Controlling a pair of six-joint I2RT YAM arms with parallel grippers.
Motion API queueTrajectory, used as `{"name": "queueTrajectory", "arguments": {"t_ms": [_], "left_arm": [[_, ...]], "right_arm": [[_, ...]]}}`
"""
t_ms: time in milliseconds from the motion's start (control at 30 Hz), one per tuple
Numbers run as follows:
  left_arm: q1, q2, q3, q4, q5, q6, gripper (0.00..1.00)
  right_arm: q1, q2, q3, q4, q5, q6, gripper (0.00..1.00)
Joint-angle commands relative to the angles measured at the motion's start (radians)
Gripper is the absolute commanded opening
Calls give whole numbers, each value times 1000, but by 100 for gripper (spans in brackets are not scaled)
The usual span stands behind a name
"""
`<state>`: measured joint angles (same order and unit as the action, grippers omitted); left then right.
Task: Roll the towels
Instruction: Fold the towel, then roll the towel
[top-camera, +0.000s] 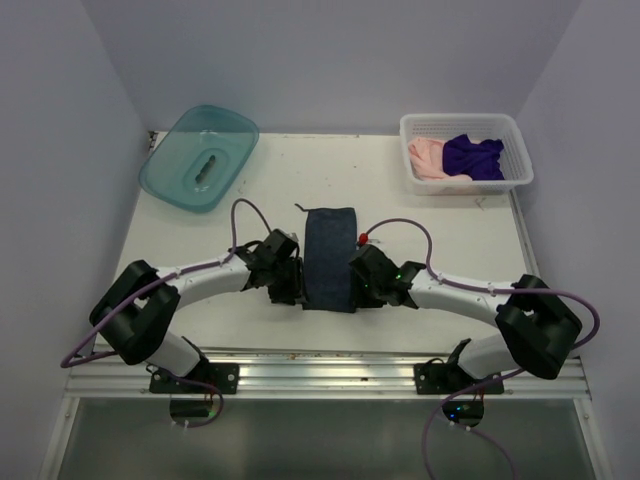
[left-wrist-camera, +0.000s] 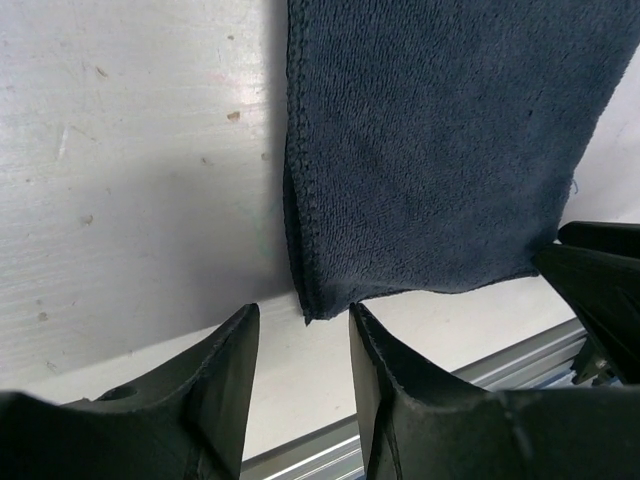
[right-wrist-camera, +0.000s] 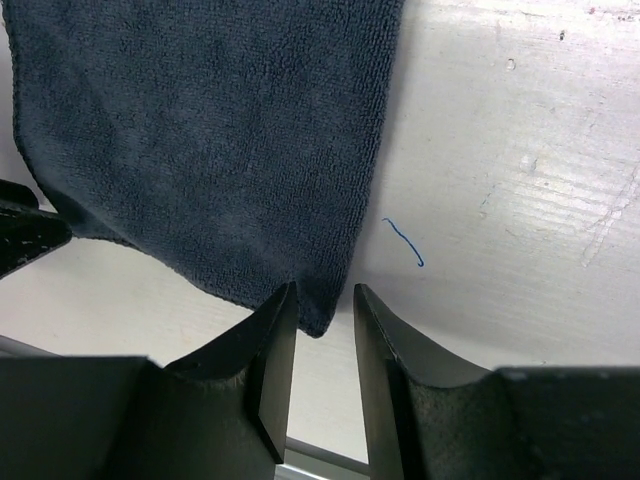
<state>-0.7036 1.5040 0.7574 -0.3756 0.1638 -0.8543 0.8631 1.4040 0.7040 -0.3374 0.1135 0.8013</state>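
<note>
Plainly, the left end effector (left-wrist-camera: 304, 312) stands part-spread, with the slate-blue towel's (top-camera: 331, 258) near left corner just ahead of its gap, ungripped. The right end effector (right-wrist-camera: 325, 288), likewise part-spread, has the near right corner at its tips, unpinched. That towel lies spread mid-desk (top-camera: 420, 210), towards the near edge. The purple towel (top-camera: 472, 157) and pink towel (top-camera: 425, 155) sit bunched in the far-right basket (top-camera: 520, 150), their shapes hard to make out.

Slate-blue towel (top-camera: 331, 258), teal tub (top-camera: 226, 130)

Flat towel (top-camera: 331, 258) lies mid-table (top-camera: 450, 230), long side running near-far. Left gripper (top-camera: 297, 294) sits at its near-left corner, right gripper (top-camera: 362, 290) at its near-right corner. Basket (top-camera: 460, 119) far right holds left towel (top-camera: 428, 157) and right towel (top-camera: 472, 157), touching. Tub (top-camera: 175, 185) far left, small object (top-camera: 205, 166) in it.
</note>
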Motion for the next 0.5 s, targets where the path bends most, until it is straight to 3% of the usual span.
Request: {"name": "queueTrajectory", "arguments": {"t_ms": [0, 467], "left_arm": [[-17, -28, -21, 12, -15, 6, 45], [-46, 12, -67, 109, -41, -49, 40]], "right_arm": [[4, -33, -3, 1, 20, 24, 34], [4, -5, -52, 74, -40, 82, 30]]}}
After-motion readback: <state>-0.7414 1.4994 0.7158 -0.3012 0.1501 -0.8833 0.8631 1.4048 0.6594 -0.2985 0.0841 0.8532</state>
